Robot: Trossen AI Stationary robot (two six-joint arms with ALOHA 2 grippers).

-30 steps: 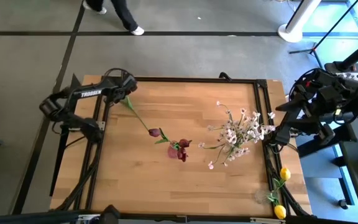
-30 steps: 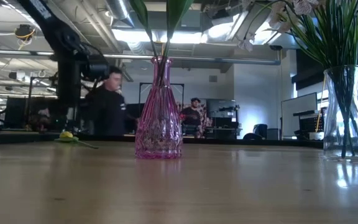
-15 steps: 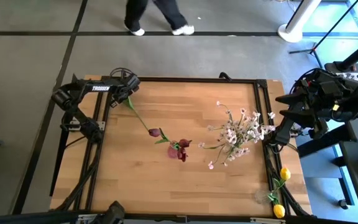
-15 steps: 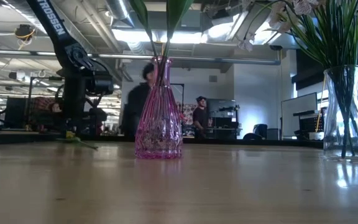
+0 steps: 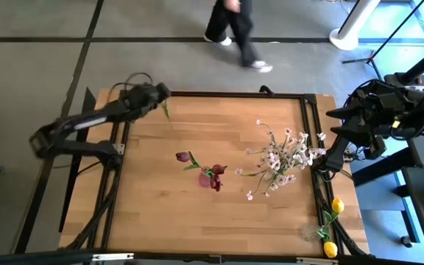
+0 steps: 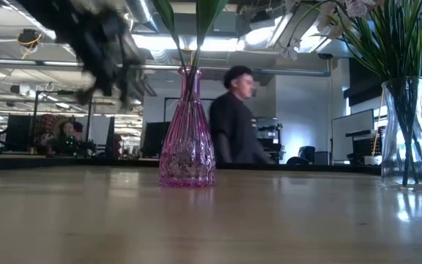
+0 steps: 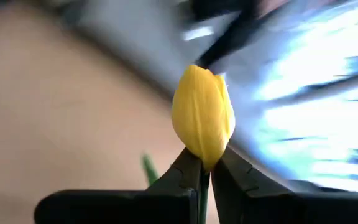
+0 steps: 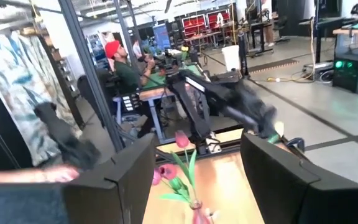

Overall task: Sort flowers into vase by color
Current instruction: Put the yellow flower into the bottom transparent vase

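Note:
My left gripper [image 5: 157, 94] is raised over the table's far left corner, blurred in the low view [image 6: 105, 44], and shut on a yellow tulip [image 7: 202, 115]. A pink vase [image 6: 187, 132] near the table's middle holds dark red tulips [image 5: 213, 177]. A clear vase [image 6: 404, 132] to its right holds white-pink blossoms [image 5: 280, 156]. Two more yellow tulips [image 5: 337, 205] stand in another clear vase at the table's right edge. My right gripper [image 8: 194, 180] waits open past the right edge [image 5: 344, 136]. My left gripper pinches the tulip's green stem [image 7: 203, 183] between its two fingers [image 7: 185, 169], right under the yellow head. The head stands just beyond the fingertips. The flower is lifted clear of the table, and a short length of stem [image 5: 166, 110] shows beside the gripper.
A dark frame [image 5: 219, 94] runs round the wooden tabletop. A dark red tulip [image 5: 183, 156] leans out left from the pink vase. A person [image 5: 234, 29] walks past the far side [image 6: 234, 117]. Other people sit at desks in the room behind [image 8: 126, 71].
My left gripper has shut on the yellow tulip at the far left corner and risen with it. The stem that lay slanting across the table toward the pink vase is lifted off. The person behind the table has walked to the right.

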